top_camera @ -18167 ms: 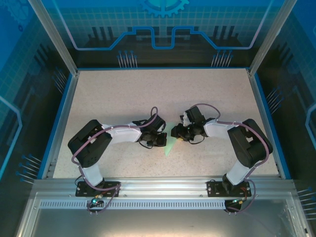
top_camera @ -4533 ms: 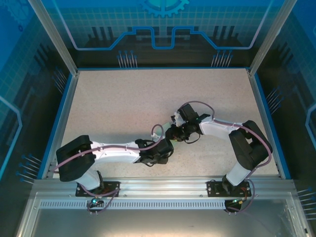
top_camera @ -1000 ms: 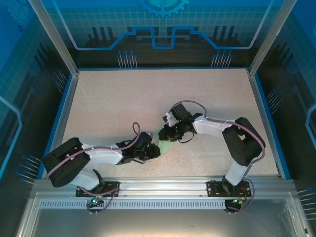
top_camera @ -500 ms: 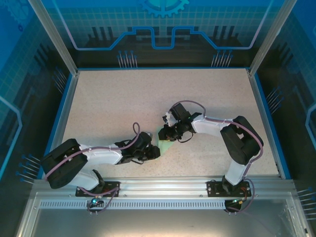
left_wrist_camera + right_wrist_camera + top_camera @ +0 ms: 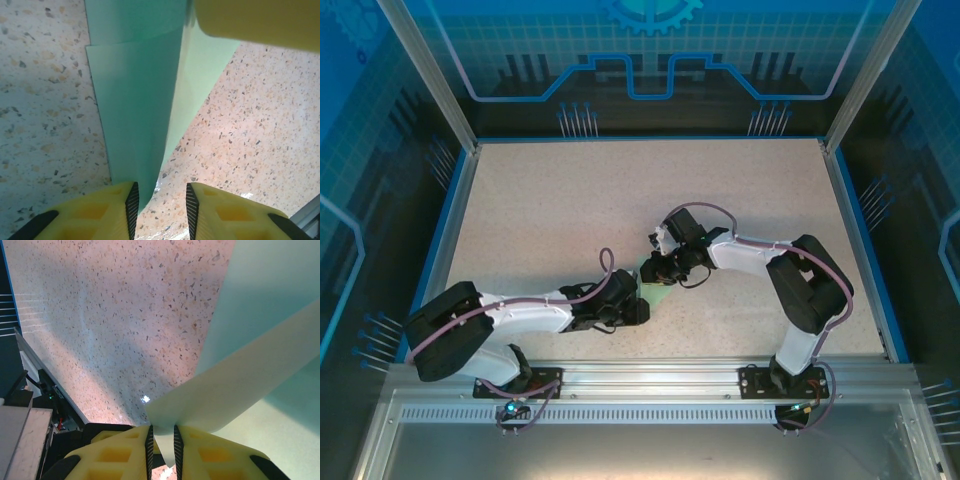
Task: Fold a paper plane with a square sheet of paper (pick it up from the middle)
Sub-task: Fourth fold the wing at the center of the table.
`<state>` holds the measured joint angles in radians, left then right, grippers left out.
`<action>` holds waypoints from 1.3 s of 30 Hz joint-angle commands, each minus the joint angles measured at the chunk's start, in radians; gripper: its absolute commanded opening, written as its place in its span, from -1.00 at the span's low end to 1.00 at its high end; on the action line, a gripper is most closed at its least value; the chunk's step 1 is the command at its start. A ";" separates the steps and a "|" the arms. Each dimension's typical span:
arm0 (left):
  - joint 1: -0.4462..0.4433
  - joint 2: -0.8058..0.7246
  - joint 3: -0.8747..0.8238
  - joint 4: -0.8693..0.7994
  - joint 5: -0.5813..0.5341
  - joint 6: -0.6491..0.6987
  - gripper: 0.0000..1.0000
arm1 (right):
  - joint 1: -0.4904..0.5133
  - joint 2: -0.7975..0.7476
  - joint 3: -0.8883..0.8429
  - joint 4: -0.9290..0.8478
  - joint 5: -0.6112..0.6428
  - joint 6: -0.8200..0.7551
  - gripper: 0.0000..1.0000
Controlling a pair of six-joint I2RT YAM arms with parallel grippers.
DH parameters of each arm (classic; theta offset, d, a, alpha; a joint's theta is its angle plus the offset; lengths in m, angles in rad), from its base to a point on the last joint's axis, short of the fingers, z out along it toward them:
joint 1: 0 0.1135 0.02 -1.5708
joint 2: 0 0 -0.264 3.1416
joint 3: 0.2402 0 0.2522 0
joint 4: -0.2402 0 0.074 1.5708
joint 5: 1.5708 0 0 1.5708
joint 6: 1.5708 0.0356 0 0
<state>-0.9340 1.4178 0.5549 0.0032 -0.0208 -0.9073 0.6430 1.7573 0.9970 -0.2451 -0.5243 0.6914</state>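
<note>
One change mattered: the left jaws had just eased apart off the pointed tip of the paper plane, lying part-folded on the counter between the arms, while the right jaws were now clenched on its raised flap, suggesting that crease was done.

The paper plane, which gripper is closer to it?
Right. The right gripper pinches a flap of the paper plane; the left gripper has open jaws straddling its tip.
</note>
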 commanded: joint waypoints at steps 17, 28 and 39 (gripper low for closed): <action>-0.061 0.062 0.108 -0.141 -0.166 0.040 -0.31 | 0.012 0.004 0.037 -0.010 -0.003 0.003 -0.56; -0.086 0.080 0.145 -0.239 -0.255 0.018 -0.40 | 0.014 0.004 0.041 -0.017 0.000 0.000 -0.55; -0.102 0.109 0.178 -0.265 -0.266 0.025 -0.55 | 0.013 0.007 0.044 -0.020 0.000 -0.002 -0.55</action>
<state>-1.0267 1.5124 0.7052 -0.2260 -0.2642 -0.8894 0.6430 1.7573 1.0164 -0.2481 -0.5228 0.6914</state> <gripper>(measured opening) 0.227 0.223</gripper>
